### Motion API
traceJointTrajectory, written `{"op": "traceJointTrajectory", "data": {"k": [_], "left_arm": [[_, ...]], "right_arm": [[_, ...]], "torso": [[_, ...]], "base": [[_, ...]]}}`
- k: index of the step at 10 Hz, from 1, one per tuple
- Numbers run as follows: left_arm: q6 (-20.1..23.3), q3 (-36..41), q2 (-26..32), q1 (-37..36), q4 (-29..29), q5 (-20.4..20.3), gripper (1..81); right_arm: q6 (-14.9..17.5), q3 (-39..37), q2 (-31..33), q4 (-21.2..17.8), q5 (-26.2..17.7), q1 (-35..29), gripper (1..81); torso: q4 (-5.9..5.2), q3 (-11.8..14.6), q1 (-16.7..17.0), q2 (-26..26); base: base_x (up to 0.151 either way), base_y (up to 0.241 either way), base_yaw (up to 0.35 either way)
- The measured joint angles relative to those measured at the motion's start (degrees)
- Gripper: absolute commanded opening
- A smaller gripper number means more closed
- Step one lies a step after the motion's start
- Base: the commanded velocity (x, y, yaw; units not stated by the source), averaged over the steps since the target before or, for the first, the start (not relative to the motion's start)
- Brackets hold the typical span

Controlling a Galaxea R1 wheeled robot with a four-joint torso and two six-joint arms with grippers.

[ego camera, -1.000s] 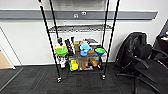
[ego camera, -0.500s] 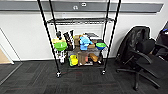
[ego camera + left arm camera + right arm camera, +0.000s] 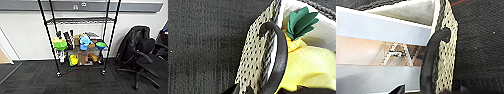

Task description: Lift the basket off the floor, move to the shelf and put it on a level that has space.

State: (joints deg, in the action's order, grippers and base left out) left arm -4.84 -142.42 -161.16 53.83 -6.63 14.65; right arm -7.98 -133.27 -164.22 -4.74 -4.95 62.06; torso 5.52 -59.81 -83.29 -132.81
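The basket [image 3: 255,55] is a cream woven one with a dark loop handle [image 3: 281,50], seen close against the floor [image 3: 200,45] in the left wrist view. A yellow pineapple toy [image 3: 308,65] with green leaves lies inside it. My left gripper [image 3: 265,90] is open by that handle at the picture's edge. The basket's other end [image 3: 447,50] and its handle [image 3: 429,57] run into my right gripper [image 3: 428,91], which is open. Ahead stands the shelf [image 3: 111,37], black and wiry. Its bare level [image 3: 80,20] sits above the tiers of colourful items.
A green bowl [image 3: 60,45], a blue item [image 3: 85,40] and bottles crowd the lower tiers. A black office chair [image 3: 145,57] with a dark jacket stands to the right of the shelf. A glass panel [image 3: 7,62] is at the left, with a white wall behind.
The whole head view has shifted: the shelf is now larger and slightly higher in the picture, so the camera has come closer to it.
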Motion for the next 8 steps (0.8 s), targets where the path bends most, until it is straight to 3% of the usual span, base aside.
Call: {"op": "traceJointTrajectory", "data": {"k": [8], "left_arm": [[0.0,-0.2,-2.8,-2.0,0.0,0.3,81.1]], "right_arm": [[0.0,-3.9,-3.4,-2.4,0.0,-2.1,81.1]], "torso": [[0.0,0.0,0.0,0.0]], "base": [[0.0,0.0,0.0]]}}
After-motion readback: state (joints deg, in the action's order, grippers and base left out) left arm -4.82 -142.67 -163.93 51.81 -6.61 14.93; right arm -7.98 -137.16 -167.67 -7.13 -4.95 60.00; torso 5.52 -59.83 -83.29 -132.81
